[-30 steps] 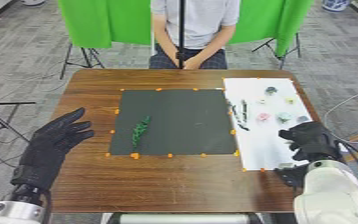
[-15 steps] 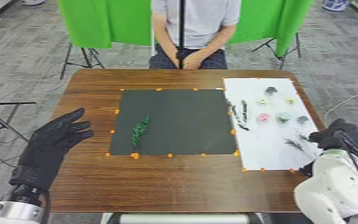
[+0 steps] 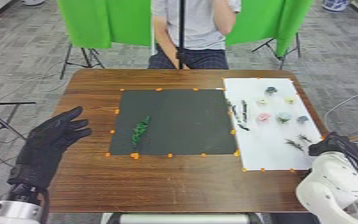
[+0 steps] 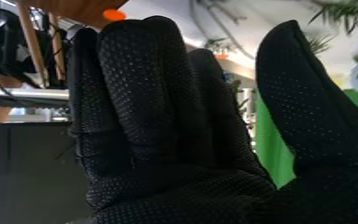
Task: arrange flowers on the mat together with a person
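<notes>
Right hand (image 3: 337,145) at the white sheet's (image 3: 266,152) edge: fingers straight, close together, thumb spread wide. Left hand (image 3: 51,136) by the wooden table's (image 3: 180,185) left edge, fingers extended, slightly parted.

Green cloth (image 3: 95,22) hangs beyond the brown table (image 3: 95,187), and a dark upright pole (image 3: 182,32) rises by the table's far edge. A black stand (image 3: 11,103) is left of it on the grey floor (image 3: 33,55); a blue-and-white pot (image 3: 336,4) sits far off at right.
</notes>
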Robot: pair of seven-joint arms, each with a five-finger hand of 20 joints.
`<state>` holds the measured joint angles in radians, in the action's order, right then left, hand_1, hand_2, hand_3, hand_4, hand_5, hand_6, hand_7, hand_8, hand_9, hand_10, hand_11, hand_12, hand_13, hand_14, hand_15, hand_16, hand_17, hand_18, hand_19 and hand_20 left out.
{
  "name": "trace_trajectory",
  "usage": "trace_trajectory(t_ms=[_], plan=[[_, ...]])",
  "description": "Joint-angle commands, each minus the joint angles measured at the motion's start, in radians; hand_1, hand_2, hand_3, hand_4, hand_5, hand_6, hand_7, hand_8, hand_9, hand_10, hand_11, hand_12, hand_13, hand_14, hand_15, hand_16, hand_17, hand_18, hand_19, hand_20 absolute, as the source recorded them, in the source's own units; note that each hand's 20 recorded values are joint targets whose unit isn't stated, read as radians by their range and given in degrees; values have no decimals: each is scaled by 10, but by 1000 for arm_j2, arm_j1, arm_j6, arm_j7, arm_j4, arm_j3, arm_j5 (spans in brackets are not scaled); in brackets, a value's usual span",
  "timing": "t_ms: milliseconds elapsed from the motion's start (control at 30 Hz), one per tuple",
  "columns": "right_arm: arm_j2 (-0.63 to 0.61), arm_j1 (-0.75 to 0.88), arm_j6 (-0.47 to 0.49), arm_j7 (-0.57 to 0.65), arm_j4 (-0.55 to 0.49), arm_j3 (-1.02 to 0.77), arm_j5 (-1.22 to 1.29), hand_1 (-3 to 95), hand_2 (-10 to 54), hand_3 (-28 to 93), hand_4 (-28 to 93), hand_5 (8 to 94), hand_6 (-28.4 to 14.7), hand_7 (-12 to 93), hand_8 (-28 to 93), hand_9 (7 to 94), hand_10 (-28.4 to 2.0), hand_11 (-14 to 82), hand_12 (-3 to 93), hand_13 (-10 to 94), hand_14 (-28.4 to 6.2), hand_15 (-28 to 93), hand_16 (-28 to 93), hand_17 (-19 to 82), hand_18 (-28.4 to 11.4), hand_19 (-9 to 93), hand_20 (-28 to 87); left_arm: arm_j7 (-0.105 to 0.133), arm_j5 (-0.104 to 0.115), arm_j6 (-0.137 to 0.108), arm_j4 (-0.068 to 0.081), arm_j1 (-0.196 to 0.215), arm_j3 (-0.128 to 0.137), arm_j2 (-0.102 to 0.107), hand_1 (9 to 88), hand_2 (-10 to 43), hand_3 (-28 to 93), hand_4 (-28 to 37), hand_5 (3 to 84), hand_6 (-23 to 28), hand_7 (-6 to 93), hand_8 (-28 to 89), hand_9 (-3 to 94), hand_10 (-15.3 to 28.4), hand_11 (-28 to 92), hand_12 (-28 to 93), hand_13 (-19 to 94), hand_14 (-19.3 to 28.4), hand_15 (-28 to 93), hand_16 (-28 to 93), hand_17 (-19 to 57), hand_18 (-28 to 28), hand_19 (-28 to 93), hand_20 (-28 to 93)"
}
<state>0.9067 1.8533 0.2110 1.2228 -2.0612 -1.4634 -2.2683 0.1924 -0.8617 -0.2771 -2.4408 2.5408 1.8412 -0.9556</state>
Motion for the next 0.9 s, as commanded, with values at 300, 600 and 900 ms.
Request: trace_trajectory(t_ms=[300,600,900], plan=[[-14,-60,17,-39,86,80,-59,606,-37,485,-202,835,-48,114,31,863,-146,246,166,806,-87,577,125,438,-214,932,-200,7,5,-17,1,12,-4,6,220,53,774,-283,386,99,145,-99,364,213,266,96,251,284,543,-114,-102,254,518,22],[-35,-37,-129,-75,59,76,-158,585,-51,561,-244,867,-23,121,66,915,-123,273,187,853,-68,569,157,449,-183,932,-203,15,4,-19,-5,28,7,2,221,54,774,-283,387,99,144,-99,364,212,266,95,251,284,543,-114,-102,254,518,22],[-23,-96,-202,-130,-113,131,-199,557,-64,609,-254,880,-8,125,82,927,-114,292,206,869,-63,570,178,447,-186,932,-185,11,-1,-22,-25,50,44,-11,220,54,775,-283,387,99,146,-100,364,212,266,96,252,284,544,-114,-102,254,519,22]])
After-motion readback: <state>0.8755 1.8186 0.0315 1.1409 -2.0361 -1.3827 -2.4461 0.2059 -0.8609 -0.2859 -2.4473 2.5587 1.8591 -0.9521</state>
